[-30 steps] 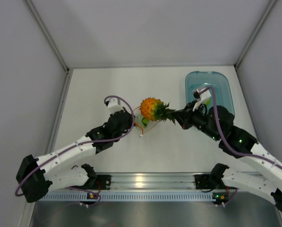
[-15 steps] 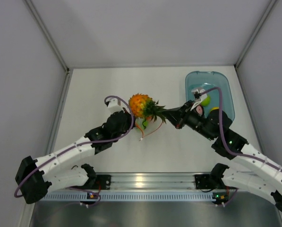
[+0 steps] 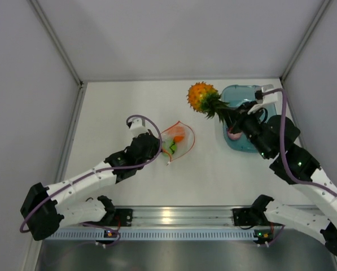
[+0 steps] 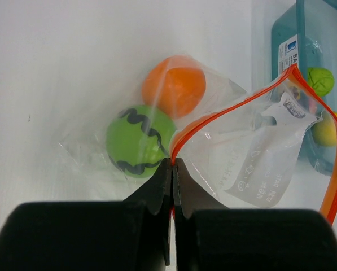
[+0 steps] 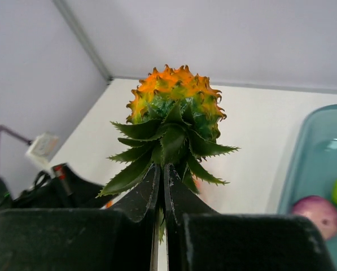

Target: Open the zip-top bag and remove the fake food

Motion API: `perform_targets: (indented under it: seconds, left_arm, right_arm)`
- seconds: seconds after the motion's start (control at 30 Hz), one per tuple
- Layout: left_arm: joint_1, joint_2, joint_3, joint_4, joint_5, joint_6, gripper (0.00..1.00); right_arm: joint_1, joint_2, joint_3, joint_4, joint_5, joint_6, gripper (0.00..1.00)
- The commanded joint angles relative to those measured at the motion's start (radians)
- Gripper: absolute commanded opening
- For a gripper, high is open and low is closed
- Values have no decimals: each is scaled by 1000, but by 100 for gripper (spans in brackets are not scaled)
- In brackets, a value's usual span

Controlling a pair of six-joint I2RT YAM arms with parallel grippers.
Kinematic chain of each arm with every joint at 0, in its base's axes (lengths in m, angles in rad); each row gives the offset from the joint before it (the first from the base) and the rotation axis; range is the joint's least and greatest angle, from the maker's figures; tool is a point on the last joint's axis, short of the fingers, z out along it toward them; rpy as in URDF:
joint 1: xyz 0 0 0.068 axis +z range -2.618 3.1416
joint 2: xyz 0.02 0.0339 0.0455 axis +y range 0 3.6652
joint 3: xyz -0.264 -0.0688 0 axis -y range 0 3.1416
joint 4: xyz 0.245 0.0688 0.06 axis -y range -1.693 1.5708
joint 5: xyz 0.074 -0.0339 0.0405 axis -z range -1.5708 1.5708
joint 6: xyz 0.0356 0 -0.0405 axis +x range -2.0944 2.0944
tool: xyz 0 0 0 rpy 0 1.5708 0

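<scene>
The clear zip-top bag (image 3: pixel 178 140) (image 4: pixel 253 152) lies mid-table with its orange-red zip strip gaping open. Inside it rest an orange ball (image 4: pixel 174 84) and a green striped ball (image 4: pixel 139 141). My left gripper (image 4: pixel 173 162) (image 3: pixel 160 148) is shut on the bag's zip strip at its left side. My right gripper (image 5: pixel 163 166) (image 3: pixel 224 116) is shut on the green crown of the orange pineapple (image 5: pixel 175 101) (image 3: pixel 202 96), held in the air beside the left rim of the blue tub. A pink ball (image 5: pixel 316 213), a light green piece (image 4: pixel 320 80) and a yellow piece (image 4: pixel 328 130) lie in the tub.
The translucent blue tub (image 3: pixel 270 101) (image 4: pixel 287 39) stands at the back right, partly under the right arm. White walls close the table's back and sides. A metal rail (image 3: pixel 174 217) runs along the near edge by the arm bases.
The right gripper has carried the pineapple out from the bag's mouth, up and to the right, as far as the tub's left edge. The left gripper stays shut on the bag.
</scene>
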Motion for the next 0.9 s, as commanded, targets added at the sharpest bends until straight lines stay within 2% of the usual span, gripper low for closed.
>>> perform_targets:
  seconds: [0.0,0.1,0.13,0.33,0.43,0.57,0.7,0.87]
  left_arm:
    - [6,-22,1,26,-18,-1,0]
    - [7,-42,0,11,-15,9,0]
    - [7,-50,2,8,-10,15,0]
    - [10,-59,27,-23,20,44,0]
    - [10,-62,30,-26,33,71,0]
    - [13,-59,39,-38,48,108,0]
    - [16,-41,60,-41,90,133,0]
    - [18,-18,80,-45,120,145,0]
  right_arm:
    - [-77,62,91,-74,117,-92,0]
    - [-242,107,100,-78,39,-90,0]
    - [-343,123,103,-83,-16,-81,0]
    - [-640,277,121,-78,-196,-53,0]
    - [-747,366,138,-61,-283,-47,0]
    - [-829,478,198,-63,-308,-40,0]
    - [-890,657,310,-127,-368,-32,0]
    - [-930,858,572,-343,-366,-59,0]
